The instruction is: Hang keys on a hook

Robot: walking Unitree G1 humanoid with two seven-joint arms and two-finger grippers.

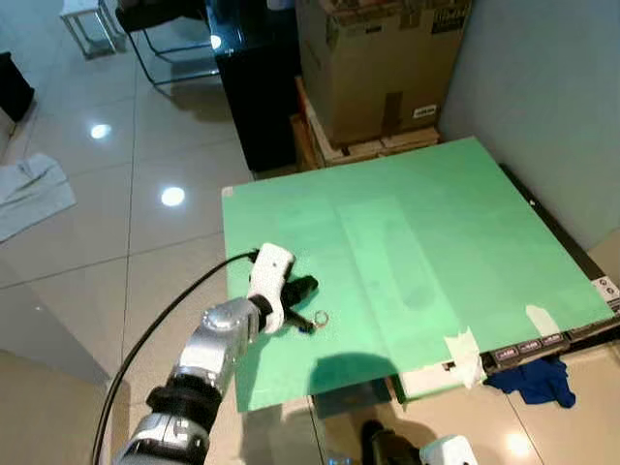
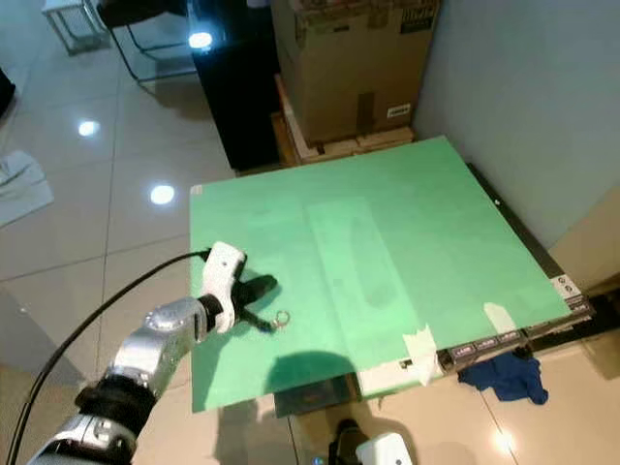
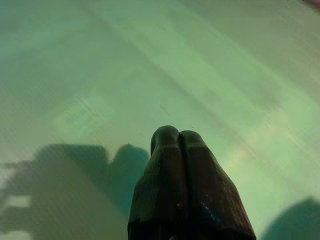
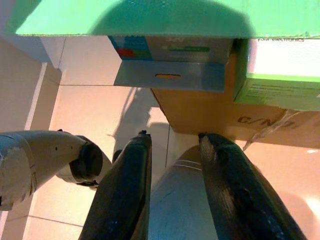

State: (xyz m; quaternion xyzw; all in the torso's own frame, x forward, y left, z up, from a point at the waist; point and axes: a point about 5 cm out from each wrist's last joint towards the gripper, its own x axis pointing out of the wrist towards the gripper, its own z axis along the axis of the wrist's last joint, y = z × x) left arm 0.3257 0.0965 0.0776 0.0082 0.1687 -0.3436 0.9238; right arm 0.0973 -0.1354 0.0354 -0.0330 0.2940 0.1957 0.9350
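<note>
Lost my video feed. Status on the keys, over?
Left gripper shut, low on the green board, tips clear of the key ring; no grasp. Right gripper open, idle below the board edge. No hook seen.

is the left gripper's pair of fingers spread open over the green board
No. In the left wrist view the left gripper has its two black fingers pressed together over the green board.

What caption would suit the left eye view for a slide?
Left end effector reaching low over a green board, fingers closed beside a small key ring.
</note>
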